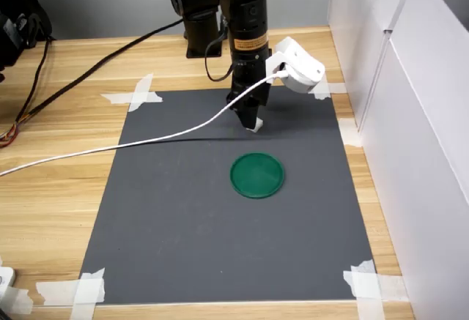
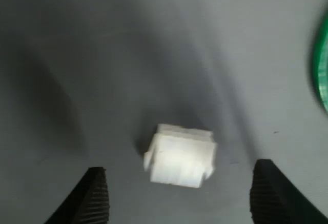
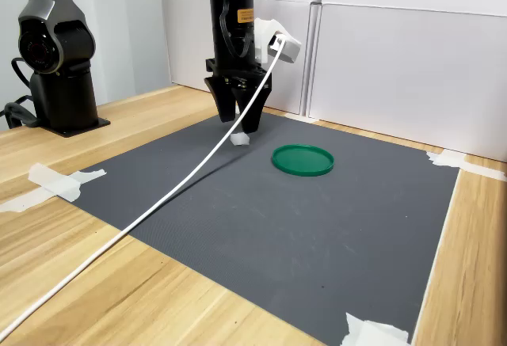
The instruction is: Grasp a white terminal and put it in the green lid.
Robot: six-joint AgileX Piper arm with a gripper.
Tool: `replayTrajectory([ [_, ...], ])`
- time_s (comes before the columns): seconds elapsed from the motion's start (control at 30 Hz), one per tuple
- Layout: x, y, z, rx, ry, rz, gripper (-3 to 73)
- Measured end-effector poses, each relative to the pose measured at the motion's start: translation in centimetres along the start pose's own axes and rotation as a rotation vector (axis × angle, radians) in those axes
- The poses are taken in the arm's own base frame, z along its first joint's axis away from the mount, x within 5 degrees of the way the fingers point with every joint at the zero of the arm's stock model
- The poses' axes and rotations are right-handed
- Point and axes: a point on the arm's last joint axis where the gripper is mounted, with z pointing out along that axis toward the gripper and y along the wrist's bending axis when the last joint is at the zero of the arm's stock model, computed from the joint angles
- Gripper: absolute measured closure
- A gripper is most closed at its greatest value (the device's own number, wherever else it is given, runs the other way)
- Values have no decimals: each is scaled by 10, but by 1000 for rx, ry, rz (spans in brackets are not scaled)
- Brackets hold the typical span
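The white terminal (image 2: 180, 155) lies on the black mat (image 1: 183, 210), a small blocky piece between my two black fingertips (image 2: 95, 193) in the wrist view. My gripper (image 1: 250, 115) hangs straight down just over it, open, with a clear gap on each side of the piece. In the second exterior view the white terminal (image 3: 240, 139) rests on the mat right below the gripper (image 3: 240, 121). In the first exterior view the white terminal (image 1: 255, 125) peeks out under the fingers. The green lid (image 1: 257, 174) sits flat and empty nearby; the green lid (image 3: 303, 159) is toward the second exterior view's right.
A white cable (image 1: 132, 143) runs from the white camera housing (image 1: 300, 67) across the mat to the first exterior view's left. Tape strips (image 1: 135, 94) hold the mat corners. White panels (image 1: 410, 129) wall the first exterior view's right. Another black arm base (image 3: 55, 61) stands at the second exterior view's left.
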Motion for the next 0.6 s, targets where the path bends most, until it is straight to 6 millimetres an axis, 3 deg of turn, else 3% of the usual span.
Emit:
replayTrajectory([
  [0.37, 0, -2, 22, -25, 53, -14, 47],
  [0.47, -1, -2, 23, -24, 51, -14, 135],
  [0.6, -1, -3, 23, -19, 46, -14, 332],
])
